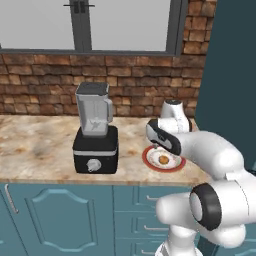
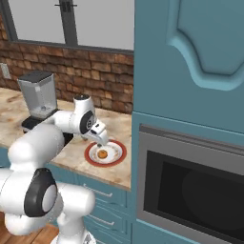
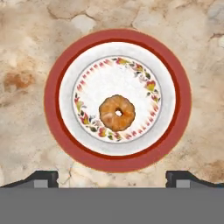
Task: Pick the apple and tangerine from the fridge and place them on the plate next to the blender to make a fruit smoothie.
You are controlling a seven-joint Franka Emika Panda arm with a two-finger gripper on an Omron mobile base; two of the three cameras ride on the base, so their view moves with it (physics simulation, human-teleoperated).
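- I have the gripper (image 3: 112, 179) hovering straight above the plate (image 3: 52, 109), jaws spread wide and holding nothing; its two tips sit far apart at the bottom of the hand view.
- The tangerine (image 3: 117, 113) lies on the plate, a little toward 6 o'clock of the plate's centre in the hand view, clear of both tips.
- From the left base view the plate (image 1: 150, 162) sits on the counter (image 1: 35, 145) at 3 o'clock of the blender (image 1: 95, 131), near it but not touching.
- I see no apple on the plate, so I judge the tangerine drop-off done and the apple leg not yet done.
- Next move, as I read it: lift the arm straight up so the tips don't clip the fruit, then turn the base toward the fridge for the apple.
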